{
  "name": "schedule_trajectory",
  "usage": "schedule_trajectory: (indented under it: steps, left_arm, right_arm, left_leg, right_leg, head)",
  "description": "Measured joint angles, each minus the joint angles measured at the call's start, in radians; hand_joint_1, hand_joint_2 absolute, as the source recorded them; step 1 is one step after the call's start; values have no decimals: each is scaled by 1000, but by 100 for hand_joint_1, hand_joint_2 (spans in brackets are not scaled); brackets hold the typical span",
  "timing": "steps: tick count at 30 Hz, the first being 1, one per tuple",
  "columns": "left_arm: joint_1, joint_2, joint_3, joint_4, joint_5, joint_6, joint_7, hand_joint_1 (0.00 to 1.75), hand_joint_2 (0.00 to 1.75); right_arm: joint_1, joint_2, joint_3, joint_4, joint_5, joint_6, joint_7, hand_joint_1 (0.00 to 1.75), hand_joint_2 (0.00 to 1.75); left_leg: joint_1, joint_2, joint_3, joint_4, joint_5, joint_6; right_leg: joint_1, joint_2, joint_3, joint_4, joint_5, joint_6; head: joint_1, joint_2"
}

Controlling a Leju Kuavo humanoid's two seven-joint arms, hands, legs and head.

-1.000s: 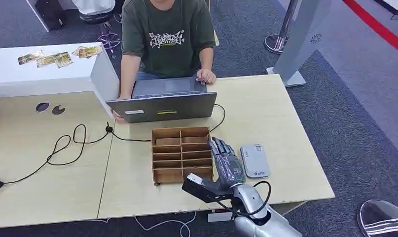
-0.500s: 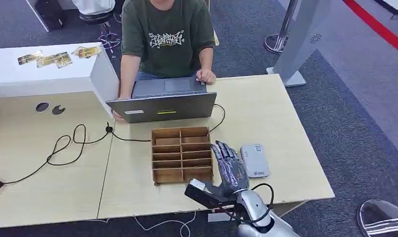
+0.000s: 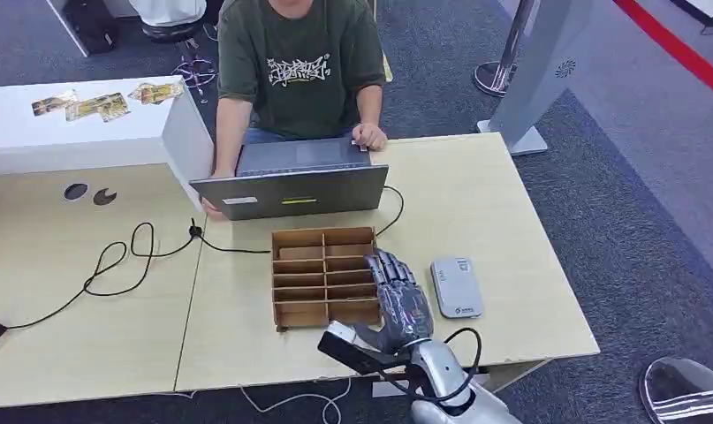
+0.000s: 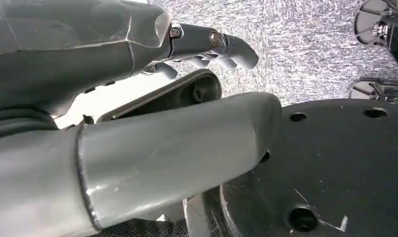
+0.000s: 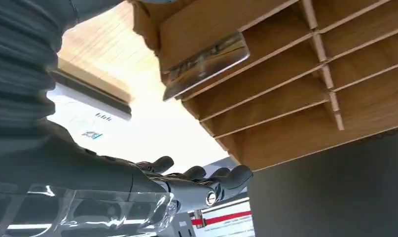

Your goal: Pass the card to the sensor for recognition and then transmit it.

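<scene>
Reaching hand: the right hand with dark fingers lies spread at the right side of the brown wooden rack with small compartments; it holds nothing and the fingers are apart.
Card: a shiny card with reflecting surface sticks out from one compartment of the rack in the right wrist view; which compartment it is, I cannot tell.
Sensor: the flat light grey card reader lies on the light wooden table, just beside the right hand, toward the right edge of the table.
Rack place: near the front edge of the table, in front of the grey laptop.
Left hand: the left hand is seen in the left wrist view over grey carpet; its fingers are stretched out and I see nothing inside them.
Person: a person in a dark green T-shirt sits at the far edge, hands at the laptop.
Cable: a black cable loops on the left part of the table.
Other: some printed cards lie on the white counter at the far left.
</scene>
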Motion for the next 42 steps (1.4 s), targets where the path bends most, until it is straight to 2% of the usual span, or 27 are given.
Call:
schedule_trajectory:
  steps: [6, 13, 18, 22, 29, 42]
  left_arm:
    - [0, 0, 0, 0, -1, 0, 0, 0, 0]
    - [0, 1, 0, 0, 2, 0, 0, 0, 0]
    - [0, 1, 0, 0, 5, 0, 0, 0, 0]
    - [0, 1, 0, 0, 8, 0, 0, 0, 0]
    - [0, 1, 0, 0, 8, 0, 0, 0, 0]
    - [0, 1, 0, 0, 4, -1, 0, 0, 0]
  right_arm:
    - [-16, 24, 3, 39, -2, 4, -7, 0, 175]
    - [-25, 26, 7, 63, 3, 30, 9, 0, 175]
    - [-24, 8, 7, 61, 62, 43, 59, 0, 175]
    - [-18, -18, 7, 42, 91, 42, 74, 0, 175]
    - [-10, -34, 7, 20, 89, 43, 66, 0, 175]
    - [-17, -23, 9, 27, 89, 18, 17, 0, 175]
  left_leg:
    - [0, 0, 0, 0, 0, 0]
    - [0, 0, 0, 0, 0, 0]
    - [0, 0, 0, 0, 0, 0]
    - [0, 0, 0, 0, 0, 0]
    - [0, 0, 0, 0, 0, 0]
    - [0, 0, 0, 0, 0, 0]
  right_leg:
    - [0, 0, 0, 0, 0, 0]
    - [0, 0, 0, 0, 0, 0]
    - [0, 0, 0, 0, 0, 0]
    - [0, 0, 0, 0, 0, 0]
    - [0, 0, 0, 0, 0, 0]
    - [0, 0, 0, 0, 0, 0]
  head:
    - [0, 0]
    - [0, 0]
    - [0, 0]
    - [0, 0]
    - [0, 0]
    - [0, 0]
